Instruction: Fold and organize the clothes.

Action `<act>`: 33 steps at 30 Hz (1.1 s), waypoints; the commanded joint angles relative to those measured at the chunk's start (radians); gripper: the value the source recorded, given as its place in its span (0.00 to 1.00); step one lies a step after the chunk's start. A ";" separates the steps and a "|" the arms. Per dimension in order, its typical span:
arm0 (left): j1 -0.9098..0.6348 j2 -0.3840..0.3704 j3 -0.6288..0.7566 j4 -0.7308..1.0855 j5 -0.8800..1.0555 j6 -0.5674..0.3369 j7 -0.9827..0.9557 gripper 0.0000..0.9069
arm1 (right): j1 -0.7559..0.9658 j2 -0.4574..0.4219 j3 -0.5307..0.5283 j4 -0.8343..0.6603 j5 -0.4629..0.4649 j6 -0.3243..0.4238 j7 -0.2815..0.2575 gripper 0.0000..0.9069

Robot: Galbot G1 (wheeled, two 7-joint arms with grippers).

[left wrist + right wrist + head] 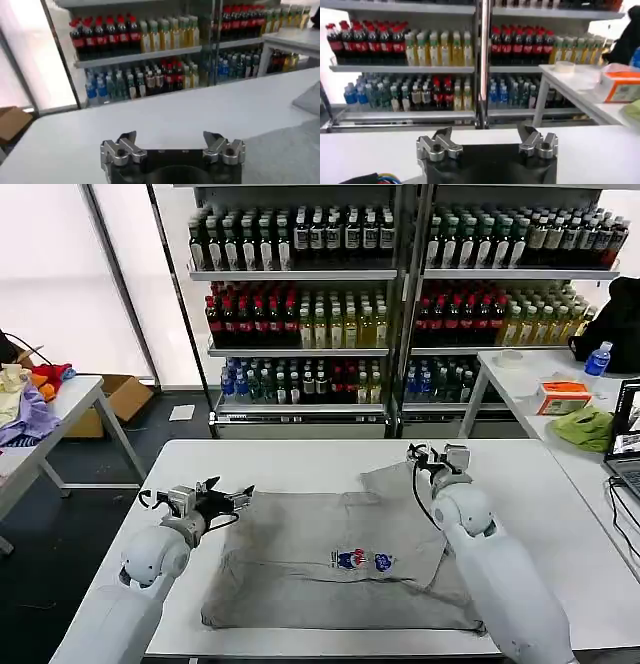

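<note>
Grey shirt [340, 569] spread flat on the white worktop [290, 459]. Left gripper [228, 502], spread, hovers at its left edge; right gripper [432, 456], spread, above its folded right sleeve. Drink shelves [300, 304] behind.

White rounded arms; silver-fingered black grippers (black cables).

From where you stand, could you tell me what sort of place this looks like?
Probably a mock shop or test lab: shelves of bottled drinks behind, white work tables, and a grey shirt spread out between the open left gripper and right gripper.
</note>
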State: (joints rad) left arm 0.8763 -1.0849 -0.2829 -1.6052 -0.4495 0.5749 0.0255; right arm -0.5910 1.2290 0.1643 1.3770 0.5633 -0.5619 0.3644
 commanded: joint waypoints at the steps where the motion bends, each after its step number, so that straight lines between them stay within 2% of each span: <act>1: -0.047 -0.016 0.019 0.098 -0.007 0.002 0.008 1.00 | 0.074 0.064 -0.027 -0.203 -0.035 0.003 -0.059 1.00; 23: -0.046 -0.052 0.001 0.137 -0.002 0.002 0.009 1.00 | 0.037 0.102 -0.024 -0.231 -0.074 0.014 -0.077 1.00; 24: -0.047 -0.055 -0.001 0.140 -0.003 0.002 0.010 0.87 | 0.032 0.101 -0.022 -0.230 -0.073 0.013 -0.077 1.00; 25: -0.047 -0.056 -0.001 0.144 -0.003 0.002 0.010 0.68 | 0.029 0.101 -0.020 -0.230 -0.073 0.013 -0.078 1.00; 26: -0.044 -0.058 0.000 0.145 -0.003 0.002 0.010 0.58 | 0.020 0.102 -0.015 -0.229 -0.076 0.015 -0.079 1.00; 27: -0.041 -0.059 0.003 0.144 -0.002 0.002 0.009 0.38 | 0.010 0.104 -0.008 -0.224 -0.074 0.017 -0.078 1.00; 28: -0.039 -0.060 0.007 0.142 -0.001 0.002 0.009 0.26 | -0.002 0.107 0.004 -0.218 -0.072 0.017 -0.078 0.99; 29: -0.035 -0.060 0.009 0.140 0.001 0.003 0.008 0.08 | -0.013 0.109 0.014 -0.208 -0.067 0.018 -0.077 0.81; 30: -0.032 -0.061 0.014 0.138 0.002 0.003 0.009 0.04 | -0.025 0.111 0.021 -0.199 -0.064 0.018 -0.075 0.70; 31: -0.031 -0.062 0.016 0.133 0.002 0.003 0.008 0.01 | -0.039 0.112 0.028 -0.190 -0.063 0.019 -0.074 0.29; 32: -0.024 -0.060 0.020 0.127 0.010 0.004 0.009 0.01 | -0.050 0.112 0.032 -0.181 -0.063 0.019 -0.071 0.17; 33: -0.020 -0.057 0.024 0.125 0.023 0.004 0.011 0.00 | -0.061 0.111 0.033 -0.170 -0.063 0.019 -0.068 0.00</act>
State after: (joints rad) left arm 0.8551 -1.1372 -0.2647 -1.4877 -0.4380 0.5763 0.0382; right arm -0.5938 1.3335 0.1737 1.1833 0.4956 -0.5404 0.2920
